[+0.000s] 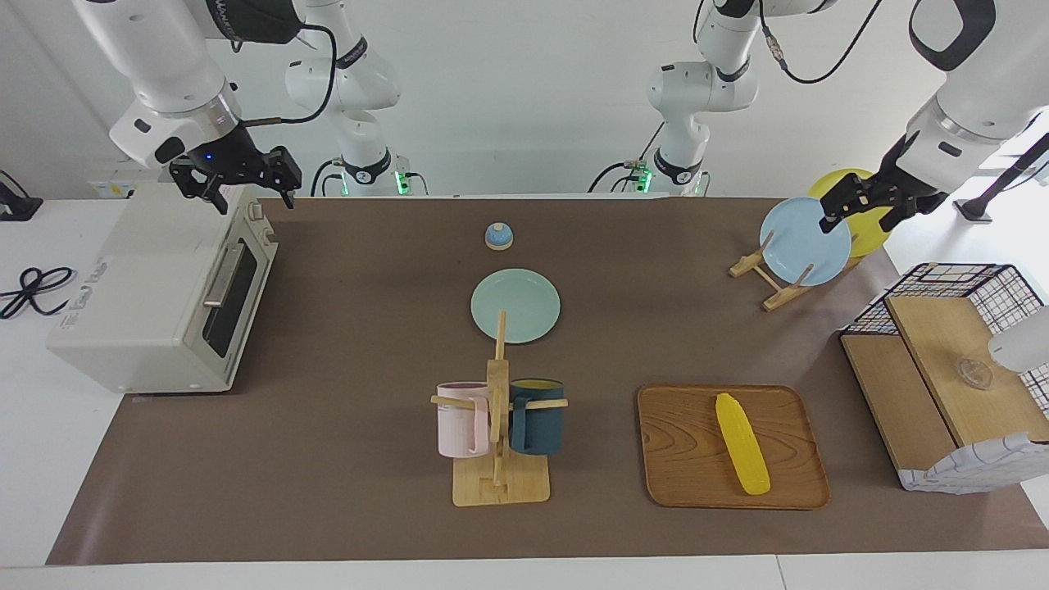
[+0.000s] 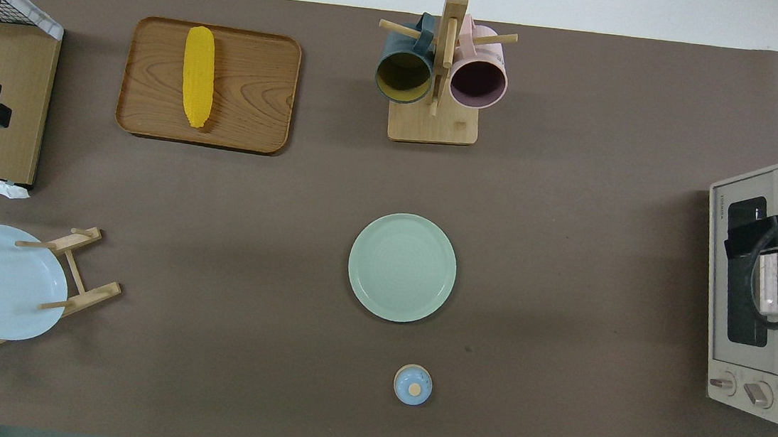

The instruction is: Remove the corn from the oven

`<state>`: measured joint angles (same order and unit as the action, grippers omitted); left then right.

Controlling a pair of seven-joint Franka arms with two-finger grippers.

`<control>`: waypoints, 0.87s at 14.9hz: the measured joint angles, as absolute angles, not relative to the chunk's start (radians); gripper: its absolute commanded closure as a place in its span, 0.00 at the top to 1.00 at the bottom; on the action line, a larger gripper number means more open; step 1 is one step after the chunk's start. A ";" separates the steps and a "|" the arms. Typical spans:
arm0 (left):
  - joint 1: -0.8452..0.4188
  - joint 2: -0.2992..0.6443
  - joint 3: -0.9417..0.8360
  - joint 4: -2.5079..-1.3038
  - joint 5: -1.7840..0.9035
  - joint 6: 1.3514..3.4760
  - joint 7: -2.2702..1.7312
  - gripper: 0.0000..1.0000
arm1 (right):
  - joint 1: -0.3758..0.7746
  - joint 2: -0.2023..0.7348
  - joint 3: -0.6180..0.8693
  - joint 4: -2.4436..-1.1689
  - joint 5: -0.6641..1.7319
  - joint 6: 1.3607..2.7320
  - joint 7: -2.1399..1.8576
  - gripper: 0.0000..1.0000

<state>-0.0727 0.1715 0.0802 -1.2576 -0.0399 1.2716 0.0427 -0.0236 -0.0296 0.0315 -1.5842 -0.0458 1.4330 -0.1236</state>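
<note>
The corn point(image 1: 742, 444) point(image 2: 198, 76) lies on a wooden tray point(image 1: 680, 459) point(image 2: 258, 92), farther from the robots than the plate rack, toward the left arm's end of the table. The off-white oven point(image 1: 147, 303) point(image 2: 757, 290) stands at the right arm's end with its glass door shut. My right gripper point(image 1: 238, 187) hangs open and empty high by the oven's front. My left gripper point(image 1: 865, 215) hangs open and empty high by the wire-and-wood basket.
A mug rack point(image 1: 497, 426) with a pink and a dark blue mug stands mid-table. A green plate point(image 1: 515, 305) and a small blue knobbed lid point(image 1: 498, 236) lie nearer the robots. The wooden rack holds a blue plate point(image 1: 803, 242) and a yellow plate point(image 1: 873, 233). A wire-and-wood basket point(image 1: 951, 369) stands beside the tray.
</note>
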 measured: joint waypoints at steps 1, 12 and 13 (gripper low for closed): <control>-0.073 0.155 0.080 -1.278 -0.040 1.245 0.043 1.00 | -0.024 -0.030 0.031 -1.584 -0.046 1.433 -0.124 1.00; -0.077 -0.006 0.072 -1.632 -0.040 1.529 0.043 1.00 | -0.024 -0.030 0.031 -1.584 -0.046 1.433 -0.124 1.00; -0.077 -0.015 0.072 -1.633 -0.040 1.529 0.043 1.00 | -0.024 -0.030 0.031 -1.584 -0.046 1.433 -0.124 1.00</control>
